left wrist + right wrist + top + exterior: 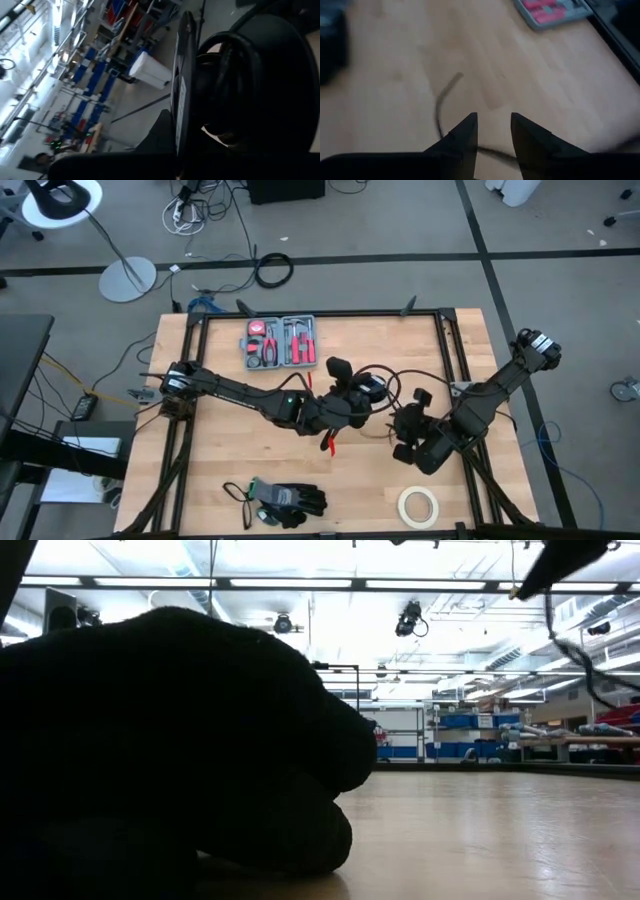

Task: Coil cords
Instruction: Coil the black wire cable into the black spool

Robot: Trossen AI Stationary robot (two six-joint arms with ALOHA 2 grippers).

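The thin black cord [388,372] hangs in loose loops between my two grippers over the middle of the table. My left gripper [352,402] is shut and roughly level, and the cord's loops [240,45] fill its wrist view. My right gripper [494,116] is open and slants down over the table, just right of the left one [405,430]. A strand of cord [440,100] hangs in the air at its fingers, with the loose tail end [456,77] beyond them. The strand passes between its fingers. My left gripper is shut on the cord's looped part [235,55], held clear above the table. The loops themselves and the gripper's dark body hide the place of contact, so neither the hold nor the number of strands shows. From the loops a strand runs toward the right gripper.
A grey tool case [280,343] with red-handled tools lies at the far side. Black gloves [285,500] lie at the near edge and block most of the low view [170,740]. A tape roll [418,505] sits near right. A small red thing [328,442] lies under the left gripper.
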